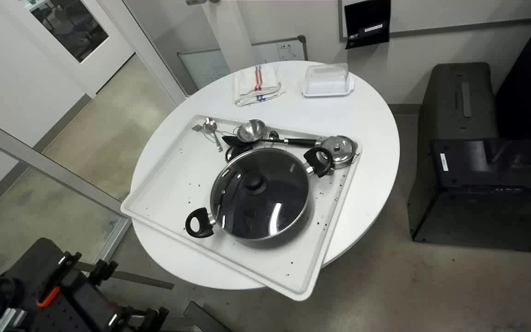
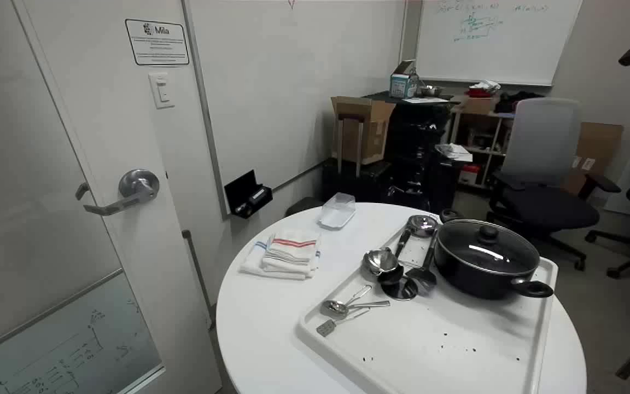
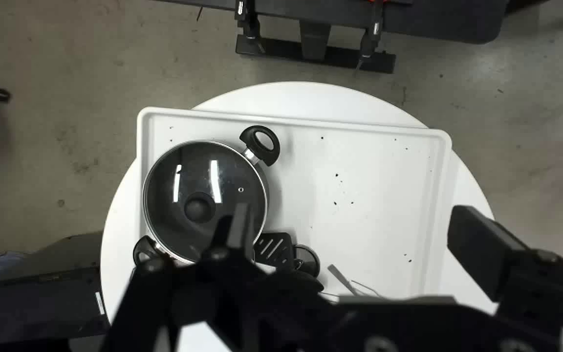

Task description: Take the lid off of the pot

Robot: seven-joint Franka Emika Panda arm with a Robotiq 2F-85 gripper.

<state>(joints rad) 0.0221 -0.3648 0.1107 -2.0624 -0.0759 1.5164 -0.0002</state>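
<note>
The lid (image 1: 256, 207) is found seated on the pot (image 2: 465, 279), its dark knob (image 3: 199, 208) upright at the centre. The gripper (image 3: 352, 227) is found holding nothing, fingers (image 3: 474, 249) spread wide; it shows in the wrist view only, with the knob outside the gap between them; it is well above the pot. Step in hand is judged to be the approach to the knob. Recommended: centre over the pot, then descend straight, so the fingers pass the knob's sides without pressing the lid. Grip firmly, as the rounded knob may slip; lift level until clear of the pot, then carry away from the slotted spatula (image 3: 271, 247) just beside the pot.
</note>
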